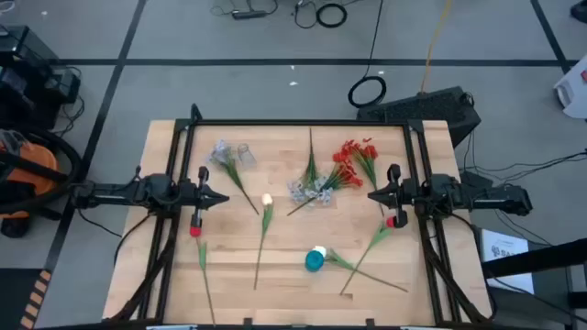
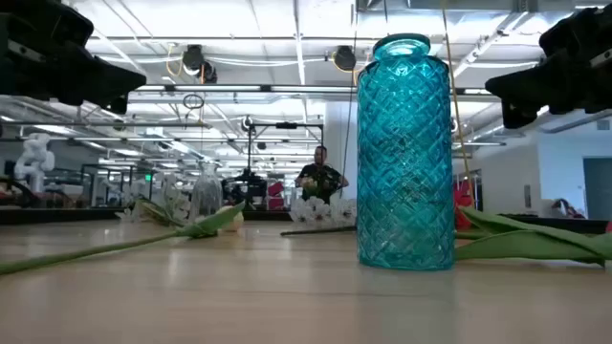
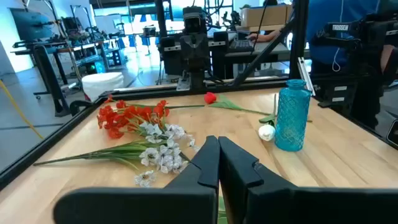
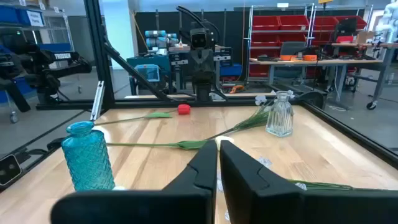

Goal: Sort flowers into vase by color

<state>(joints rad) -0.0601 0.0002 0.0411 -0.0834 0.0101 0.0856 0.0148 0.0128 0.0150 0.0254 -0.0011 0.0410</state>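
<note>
High view: left gripper [image 1: 223, 198] mid-left and right gripper [image 1: 371, 195] mid-right, both hovering over the bench [image 1: 165, 266], fingers closed, holding nothing. Flowers [image 1: 344, 170] lie scattered, red cluster upper right; teal vase [image 1: 315, 260] lower centre. Low view: vase upright at centre, stems beside it. Wrist views: both fingers pressed together, empty.
</note>
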